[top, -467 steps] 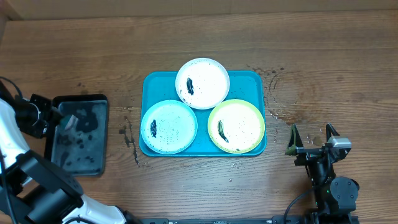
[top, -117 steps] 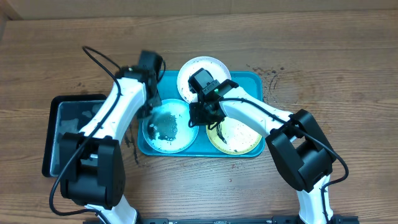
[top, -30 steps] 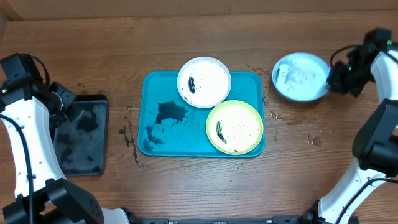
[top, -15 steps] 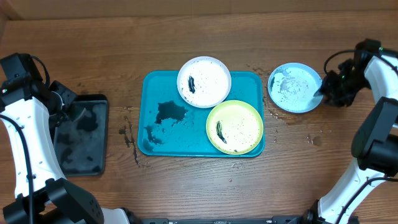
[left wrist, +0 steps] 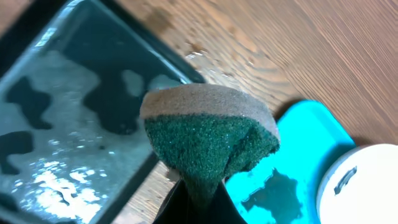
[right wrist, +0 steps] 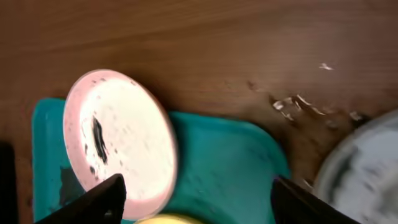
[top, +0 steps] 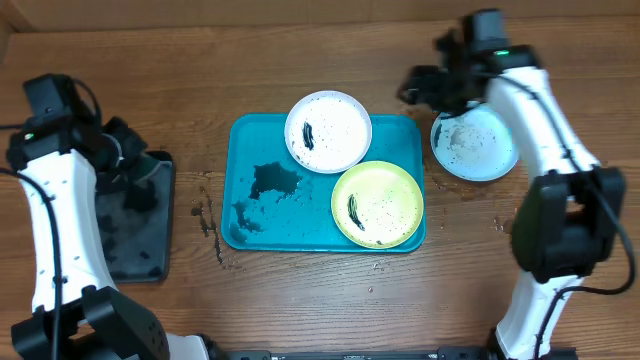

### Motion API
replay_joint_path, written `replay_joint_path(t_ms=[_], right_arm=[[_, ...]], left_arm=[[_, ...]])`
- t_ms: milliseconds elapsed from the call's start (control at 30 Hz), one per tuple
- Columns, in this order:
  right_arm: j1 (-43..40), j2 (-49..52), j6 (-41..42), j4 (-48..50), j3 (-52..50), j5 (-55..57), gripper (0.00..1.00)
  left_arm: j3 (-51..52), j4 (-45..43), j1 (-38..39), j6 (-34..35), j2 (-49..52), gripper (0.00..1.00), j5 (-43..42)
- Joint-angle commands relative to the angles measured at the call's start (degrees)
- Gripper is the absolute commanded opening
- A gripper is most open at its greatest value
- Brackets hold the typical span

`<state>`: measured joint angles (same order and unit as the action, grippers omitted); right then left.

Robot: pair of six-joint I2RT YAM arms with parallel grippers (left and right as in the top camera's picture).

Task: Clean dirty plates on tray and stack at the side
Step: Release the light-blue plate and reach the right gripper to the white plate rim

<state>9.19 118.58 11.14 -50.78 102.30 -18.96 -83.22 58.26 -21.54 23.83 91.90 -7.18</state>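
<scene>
Left gripper (left wrist: 196,202) clamped sponge (left wrist: 208,140) at black tray (left wrist: 62,124) edge, probably for wetting. Right gripper (right wrist: 196,199) wide, empty, facing white plate (right wrist: 121,146): likely next pick.

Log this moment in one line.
left gripper: shut on sponge | right gripper: open | light blue plate: on table | white plate, yellow-green plate: on tray, smeared

Arching the right arm in from the right side, wrist turned down, holding the right gripper (top: 418,86) with jaws spread wide and gripping nothing. Bending the left arm in along the left side, angling the left gripper (left wrist: 194,198) downward, pinching a sponge (left wrist: 210,140) tight between clamped fingers.
</scene>
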Motion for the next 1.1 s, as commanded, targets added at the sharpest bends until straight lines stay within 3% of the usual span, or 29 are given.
replay_joint_path(t_ms=[0,300,533,700,833,1067], right_arm=[[4.92,2.21,3.52,3.52,0.5,11.98,0.75],[11.23,7.93,5.07,6.88,0.5,14.82,0.62],[11.39,10.14,5.49,5.27,0.5,13.77,0.36],[11.43,11.08,5.66,5.25,0.37,12.68,0.31],[11.47,11.37,5.66,5.35,0.37,11.82,0.16],[13.38,11.5,5.64,5.25,0.02,10.16,0.16]], left_arm=[[0.26,-0.79,2.62,-2.1,-0.31,0.04,-1.55],[0.26,-1.7,5.46,-2.08,-0.31,0.04,-1.4],[0.26,-1.77,5.46,-2.05,-0.31,0.05,-1.42],[0.26,-1.66,5.46,-2.05,-0.31,0.04,-1.44],[0.26,-1.68,5.46,-2.05,-0.31,0.04,-1.49],[0.26,-1.51,5.46,-2.08,-0.31,0.04,-1.49]])
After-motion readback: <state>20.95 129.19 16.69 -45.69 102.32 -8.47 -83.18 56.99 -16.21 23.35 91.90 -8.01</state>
